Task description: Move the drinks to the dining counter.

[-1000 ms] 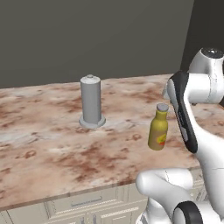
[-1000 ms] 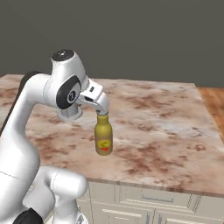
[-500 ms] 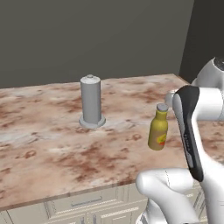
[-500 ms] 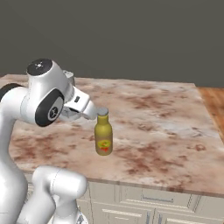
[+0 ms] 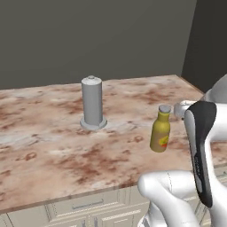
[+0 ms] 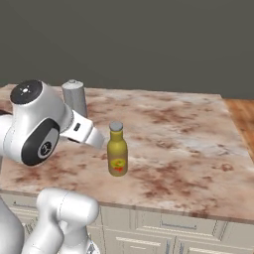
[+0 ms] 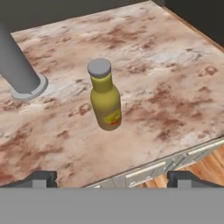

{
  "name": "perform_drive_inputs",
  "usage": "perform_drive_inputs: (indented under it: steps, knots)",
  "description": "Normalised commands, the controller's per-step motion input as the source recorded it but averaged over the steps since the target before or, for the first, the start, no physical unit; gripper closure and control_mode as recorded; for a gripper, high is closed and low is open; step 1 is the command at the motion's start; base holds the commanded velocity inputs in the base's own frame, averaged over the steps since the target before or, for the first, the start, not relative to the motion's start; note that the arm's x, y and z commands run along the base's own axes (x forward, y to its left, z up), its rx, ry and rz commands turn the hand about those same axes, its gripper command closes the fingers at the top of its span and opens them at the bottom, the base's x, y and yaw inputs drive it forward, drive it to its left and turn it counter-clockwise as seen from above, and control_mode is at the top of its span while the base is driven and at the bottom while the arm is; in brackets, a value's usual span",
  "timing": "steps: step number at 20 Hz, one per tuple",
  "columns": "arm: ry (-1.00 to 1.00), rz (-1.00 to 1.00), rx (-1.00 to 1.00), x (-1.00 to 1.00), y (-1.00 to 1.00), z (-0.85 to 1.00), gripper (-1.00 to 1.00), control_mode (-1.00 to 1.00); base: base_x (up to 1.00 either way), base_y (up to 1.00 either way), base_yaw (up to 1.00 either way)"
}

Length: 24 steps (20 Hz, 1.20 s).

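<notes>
One drink, a mustard-yellow bottle (image 5: 160,133) with a grey cap and red-yellow label, stands upright on the dining counter (image 5: 48,146) near its front edge. The right base view shows the same bottle (image 6: 117,150) and the hand view has the bottle (image 7: 105,96) in the middle. My gripper (image 7: 113,180) is open, its dark fingertips (image 7: 43,178) spread wide, drawn back from the bottle toward the counter's front edge and holding nothing. In the right base view the hand (image 6: 83,131) hangs just left of the bottle, apart from it.
A grey cylinder on a round base (image 5: 92,103) stands farther back on the counter, left of the bottle. A plain dark grey wall (image 5: 88,35) backs the counter. Cream drawers (image 5: 84,205) lie under its front edge. Wooden floor (image 6: 243,119) shows at the right.
The gripper has left the bottle's neck and drawn back toward the front edge, the arm folding lower. The bottle stays standing where it was.
</notes>
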Motion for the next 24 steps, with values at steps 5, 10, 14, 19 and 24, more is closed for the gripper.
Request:
perform_drive_inputs:
  steps: [5, 10, 14, 19, 24]
  knots:
    - [-0.04, 0.0, 0.0, -0.42, 0.0, 0.0, -1.0, 1.0, -0.15, 0.0, 0.0]
    - [0.0, 0.0, 0.0, 0.0, 0.0, 0.0, -1.0, 1.0, -0.07, -0.3, -0.34]
    - [0.0, 0.0, 0.0, 0.0, 0.0, 0.0, -1.0, 1.0, 0.0, -0.14, -0.96]
    - [0.0, 0.0, 0.0, 0.0, 0.0, 0.0, -1.0, 1.0, 0.0, 0.0, -1.0]
    - [0.0, 0.0, 0.0, 0.0, 0.0, 0.0, -1.0, 1.0, 0.0, 0.0, -1.0]
